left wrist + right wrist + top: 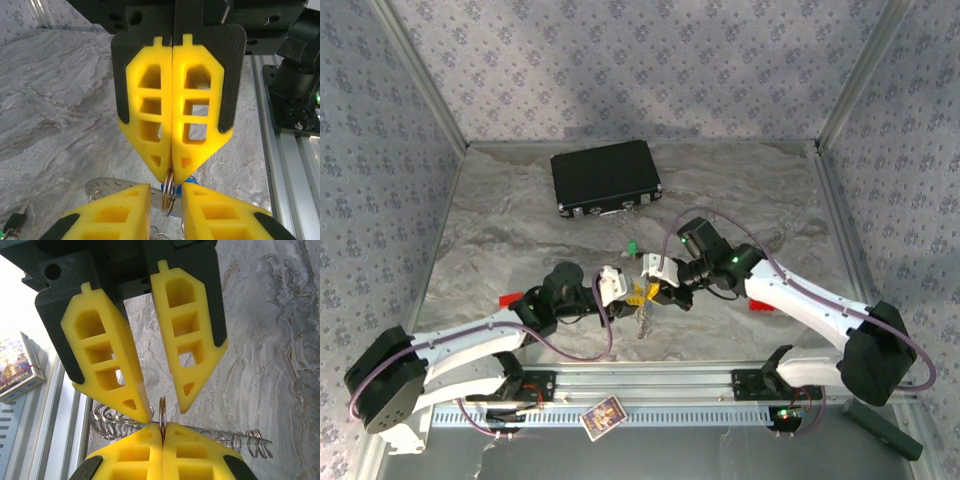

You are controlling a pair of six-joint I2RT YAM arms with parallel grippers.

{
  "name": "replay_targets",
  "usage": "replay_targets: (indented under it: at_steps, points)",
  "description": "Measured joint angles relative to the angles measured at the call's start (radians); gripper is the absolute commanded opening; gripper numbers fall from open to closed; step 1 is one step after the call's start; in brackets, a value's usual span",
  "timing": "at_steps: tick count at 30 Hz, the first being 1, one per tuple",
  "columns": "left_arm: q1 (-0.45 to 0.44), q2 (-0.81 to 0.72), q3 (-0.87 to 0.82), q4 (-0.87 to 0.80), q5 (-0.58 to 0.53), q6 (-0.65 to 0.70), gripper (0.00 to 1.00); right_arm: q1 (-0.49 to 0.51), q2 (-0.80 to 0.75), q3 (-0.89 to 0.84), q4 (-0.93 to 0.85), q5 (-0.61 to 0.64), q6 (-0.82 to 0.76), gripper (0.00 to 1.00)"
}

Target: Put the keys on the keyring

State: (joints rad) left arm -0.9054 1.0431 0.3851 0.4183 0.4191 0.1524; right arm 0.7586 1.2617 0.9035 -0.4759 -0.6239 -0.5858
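Two sets of yellow fingers meet tip to tip at the centre of the overhead view, so you have little room for error. Your right gripper (162,429) is pressed together at the bottom centre of its wrist view. It pinches the keyring (162,412) edge-on at the very tips. Your left gripper (166,192) stands spread at the bottom of its own view, with a narrow gap between its fingers. The ring and the blue key (178,181) sit inside that gap. I cannot tell whether the fingers hold the key (it looks to lie just beside one pad).

That pinch is on a thin rim of wire. A sideways push from the left fingers could, I judge, twist the ring free, and the weight of its fanned metal pieces (250,446) would pull it down to the table (500,220). If you close the left fingers off line, they may clamp the ring instead of the key, or flick the tiny key away. The green key (632,247) lies on the table just above the grippers in the overhead view, not yet on the ring.

As for containers, the black case (605,178) at upper centre is shut, so its contents are hidden. The small card box (602,416) at the bottom edge looks closed too.
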Motion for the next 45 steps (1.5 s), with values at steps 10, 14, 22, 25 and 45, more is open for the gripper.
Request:
replay_targets:
  at_steps: [10,14,22,25,45]
  points:
    - [0.002,0.037,0.021,-0.004,0.033,-0.002,0.00,0.000,0.009,0.018,-0.036,0.019,-0.006,0.09]
    - [0.002,0.037,0.021,-0.004,0.046,0.000,0.00,-0.008,0.005,0.015,-0.031,0.018,0.019,0.32]
    - [0.002,0.054,0.019,0.050,0.040,-0.013,0.00,-0.057,-0.118,-0.110,0.093,-0.027,0.140,0.32]
    - [0.002,0.063,0.019,0.060,0.038,-0.015,0.00,-0.056,-0.136,-0.148,0.122,-0.017,0.176,0.31]
    - [0.002,0.072,0.019,0.083,0.038,-0.015,0.00,-0.050,-0.190,-0.175,0.154,0.045,0.231,0.03]
